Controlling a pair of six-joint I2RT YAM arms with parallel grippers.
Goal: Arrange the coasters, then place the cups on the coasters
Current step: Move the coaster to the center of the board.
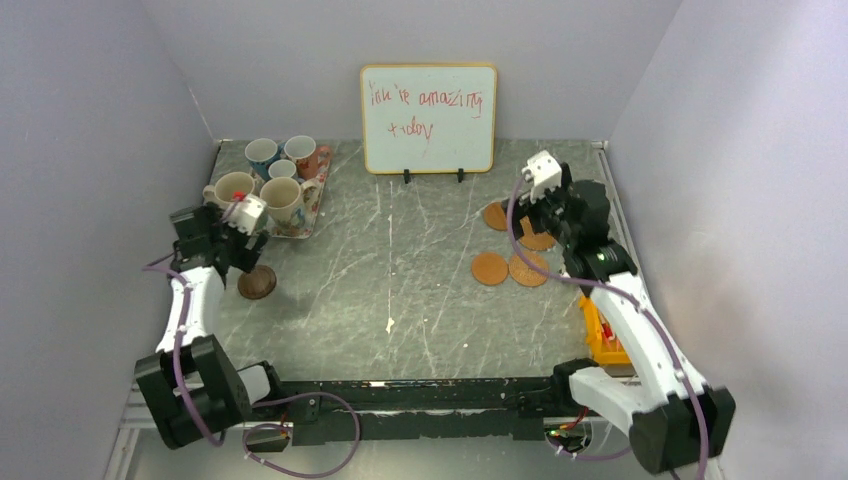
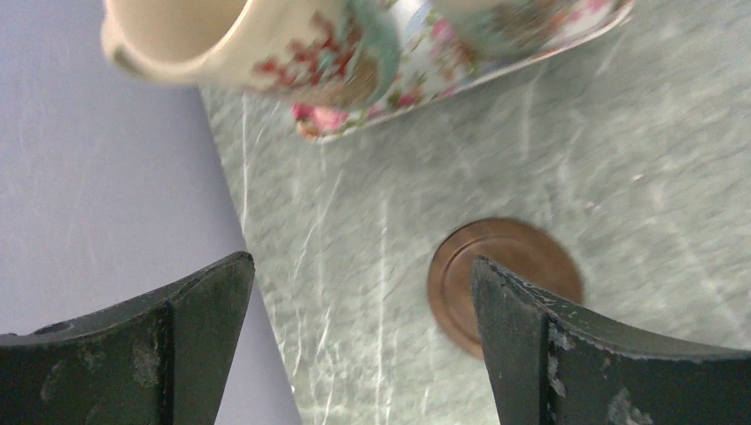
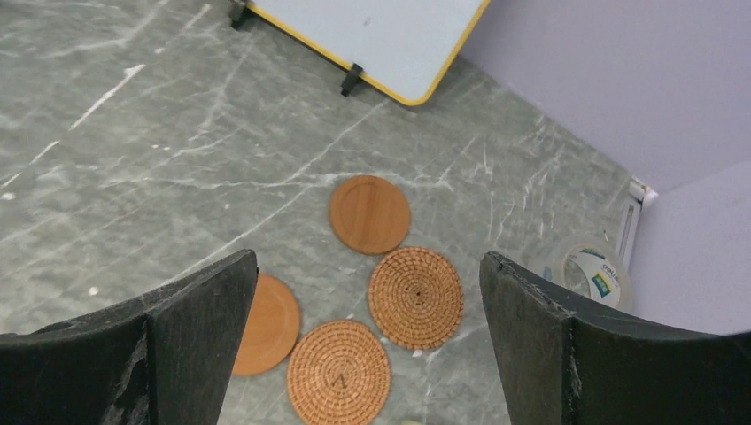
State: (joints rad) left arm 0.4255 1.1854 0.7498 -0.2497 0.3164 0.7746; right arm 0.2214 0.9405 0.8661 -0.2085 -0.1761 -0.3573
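Coasters, status: one dark brown round coaster (image 2: 505,266) lies flat and alone on the grey marbled surface (image 1: 400,300), left side, near the floral rectangular tray (image 1: 300,232). Four tan-orange round coasters (image 3: 370,213), two smooth and two woven, sit clustered at the right, some touching or nearly so. All five handled ceramic cups (image 1: 265,180) are on the tray; none is on a coaster.

Left tool (image 2: 361,266): fingers spread wide, empty, hovering above the brown disc, which lies under the right-hand finger, off-centre.
Right tool (image 3: 369,261): spread wide, empty, above the tan cluster.

Step in hand (judged): spacing out the coasters.

Technique note: the discs are thin and flat, so a top pinch will likely slip.
- Centre the gap over one disc.
- Descend until the tips touch the surface.
- Close across the rim.
- Take an outer disc of the cluster first, to avoid nudging its neighbours.
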